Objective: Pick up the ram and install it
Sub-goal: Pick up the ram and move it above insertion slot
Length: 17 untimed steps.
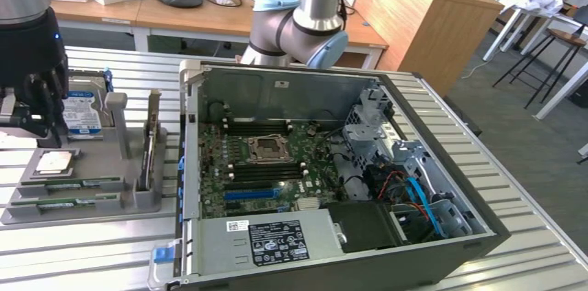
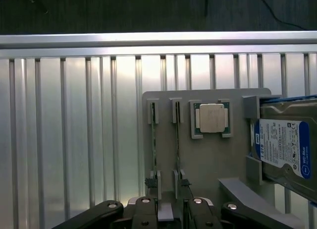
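Observation:
Two green ram sticks lie side by side in slots of a grey holder tray at the exterior view's left. The wrist view looks down on them as two thin edges. My black gripper hangs over the tray's far end, above the sticks and apart from them. Its fingers stand open at the near ends of the sticks, with nothing between them. The open computer case lies on its side, showing the motherboard with its dark memory slots.
The tray also carries a CPU chip, a silver hard drive with a blue-white label and an upright expansion card. All of it rests on a ribbed aluminium table. The arm's base stands behind the case.

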Motion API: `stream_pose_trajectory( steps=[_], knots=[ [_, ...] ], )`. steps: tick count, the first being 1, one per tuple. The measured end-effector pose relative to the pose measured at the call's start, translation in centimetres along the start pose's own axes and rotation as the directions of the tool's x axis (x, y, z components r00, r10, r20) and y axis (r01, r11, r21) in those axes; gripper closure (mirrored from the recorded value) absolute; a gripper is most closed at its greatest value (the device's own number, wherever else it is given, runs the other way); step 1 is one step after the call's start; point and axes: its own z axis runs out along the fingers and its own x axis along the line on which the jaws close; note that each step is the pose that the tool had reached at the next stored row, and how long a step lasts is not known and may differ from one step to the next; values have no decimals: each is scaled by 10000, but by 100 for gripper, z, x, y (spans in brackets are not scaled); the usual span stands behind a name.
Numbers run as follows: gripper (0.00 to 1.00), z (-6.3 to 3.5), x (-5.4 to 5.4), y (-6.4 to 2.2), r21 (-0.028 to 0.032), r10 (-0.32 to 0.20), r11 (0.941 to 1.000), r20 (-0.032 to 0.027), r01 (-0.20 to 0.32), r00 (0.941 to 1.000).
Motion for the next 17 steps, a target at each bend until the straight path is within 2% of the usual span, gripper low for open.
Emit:
stream_pose_trajectory(
  steps=[8,14,17],
  knots=[
    [70,-2,-5,-105,1,0,10000,1,0,10000],
    [70,3,-6,-112,1,1,10000,1,-1,10000],
    [70,38,-4,-113,0,1,10000,0,-1,10000]
  ],
)
